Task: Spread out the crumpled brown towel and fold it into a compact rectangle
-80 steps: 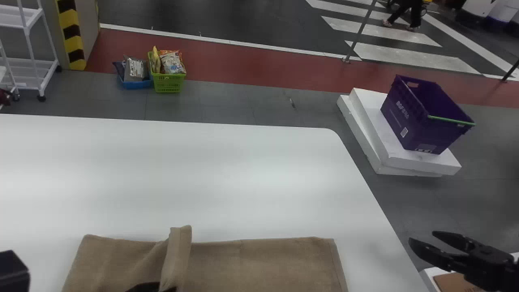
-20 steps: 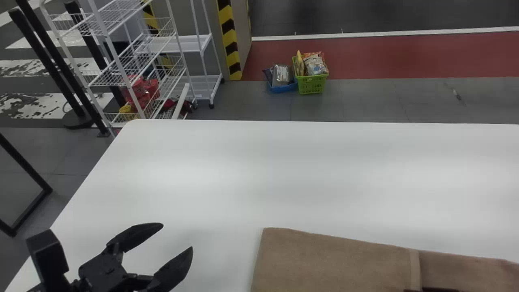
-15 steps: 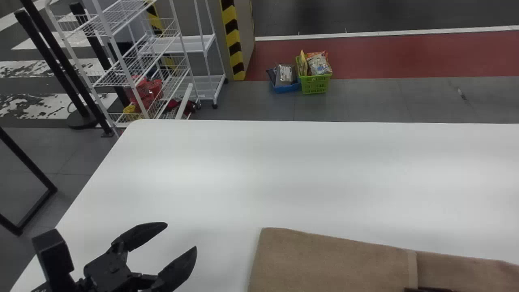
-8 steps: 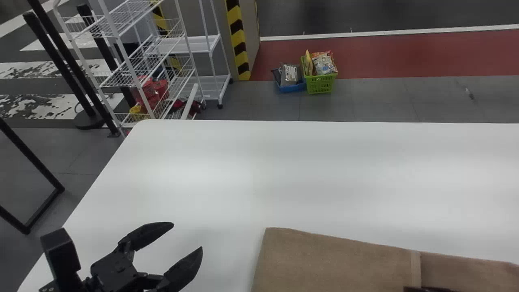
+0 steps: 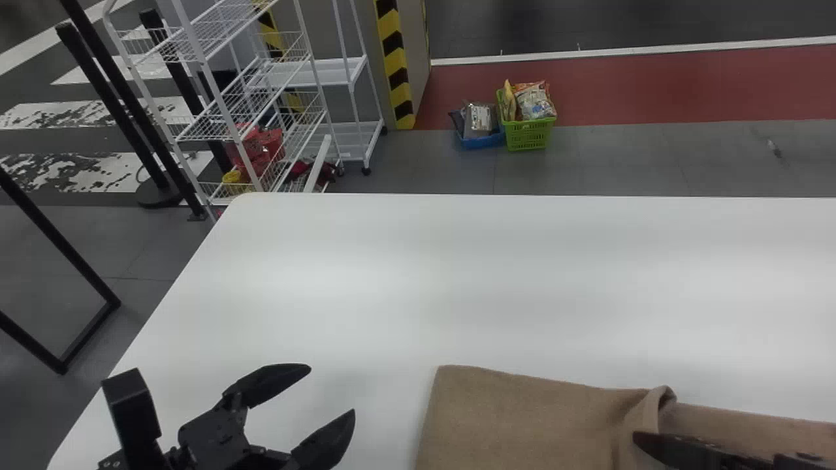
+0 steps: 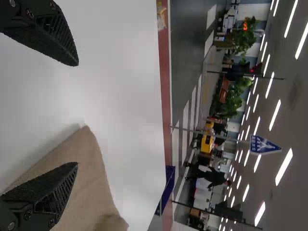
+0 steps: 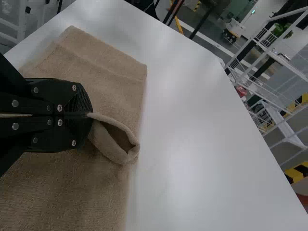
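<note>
- Two flat black fingers on my right gripper (image 7: 90,115) close together on a raised loop of the soft brown cloth towel (image 5: 522,418).
- The towel lies on the smooth white table (image 5: 457,274), towards its near side, with its left end fairly flat and the pinched fold standing up further right.
- I judge it light, limp and thick-piled: easy to grip, unlikely to slip or break, but quick to sag or drag its neighbouring layer.
- For a clean fold I would want every layer near the edge in the pinch; how many I hold, I cannot tell.
- My left gripper (image 5: 332,391) stands wide, just off the towel's left end. That end's corner looks like a good place to take hold or steady the cloth.
- White tabletop stretches from the towel to the far edge, so I expect room to lift and swing a fold.
- The table's left edge passes close by my left gripper; I would work inward from there.
</note>
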### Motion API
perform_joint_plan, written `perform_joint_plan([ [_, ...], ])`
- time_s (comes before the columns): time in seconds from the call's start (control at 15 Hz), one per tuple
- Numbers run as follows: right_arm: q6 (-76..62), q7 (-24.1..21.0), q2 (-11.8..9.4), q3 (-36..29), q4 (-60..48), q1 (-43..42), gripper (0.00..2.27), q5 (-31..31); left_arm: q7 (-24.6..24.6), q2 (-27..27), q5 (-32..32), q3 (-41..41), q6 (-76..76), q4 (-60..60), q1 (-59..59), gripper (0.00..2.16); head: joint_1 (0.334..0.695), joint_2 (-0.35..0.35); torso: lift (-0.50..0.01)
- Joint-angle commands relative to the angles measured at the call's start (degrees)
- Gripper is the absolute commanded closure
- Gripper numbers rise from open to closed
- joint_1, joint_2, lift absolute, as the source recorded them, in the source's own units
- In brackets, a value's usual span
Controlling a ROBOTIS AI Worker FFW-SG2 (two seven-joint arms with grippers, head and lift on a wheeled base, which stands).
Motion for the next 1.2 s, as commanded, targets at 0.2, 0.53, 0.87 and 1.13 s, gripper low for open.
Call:
perform_joint_plan([
  [0.2, 2.9, 0.0, 0.2, 0.6, -0.4, -0.7, 1.23, -0.6, -1.9, -0.3, -1.2, -1.3, -1.4, 0.3, 1.1, 0.08, 0.695, 0.206, -0.127],
  [0.53, 4.3, 0.0, 0.2, -0.9, -1.9, -0.6, 1.23, -3.1, -7.6, -0.3, -1.5, -0.7, -3.8, 0.1, 1.7, 0.08, 0.695, 0.191, -0.127],
  [0.87, 4.1, -1.8, 0.2, -1.0, -2.1, -3.4, 1.23, -8.7, -10.9, -0.3, -0.4, -0.5, -8.0, 1.2, 2.7, 0.07, 0.695, 0.198, -0.127],
  [1.13, 5.1, -3.4, 0.2, -1.5, -4.3, -5.0, 1.23, -10.5, -9.1, -0.3, 1.3, -3.4, -8.0, 2.0, 3.5, 0.07, 0.695, 0.193, -0.127],
])
